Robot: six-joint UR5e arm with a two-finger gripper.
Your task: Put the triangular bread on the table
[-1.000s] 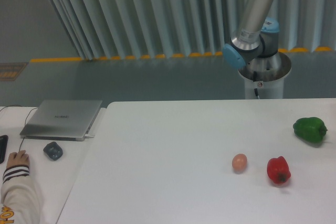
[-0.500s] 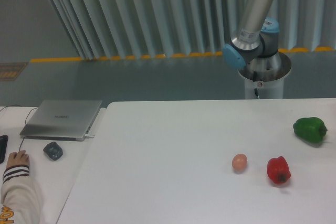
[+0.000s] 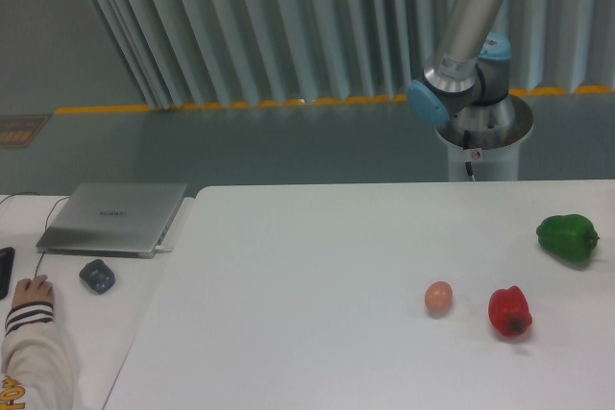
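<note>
The triangular bread is out of view. The large white table [image 3: 307, 276] fills the lower part of the camera view. Only the arm's lower links and base [image 3: 468, 55] show at the top right behind the table; the gripper itself is beyond the frame's right edge and not in view.
On the table's right side lie a small tan egg [image 3: 438, 297], a red pepper [image 3: 509, 311] and a green pepper [image 3: 567, 237]. The adjoining desk at left holds a grey laptop [image 3: 115, 217], a dark mouse [image 3: 96, 276] and a person's hand [image 3: 29, 292].
The arm's upper link has shifted very slightly; the objects on the table have not moved.
</note>
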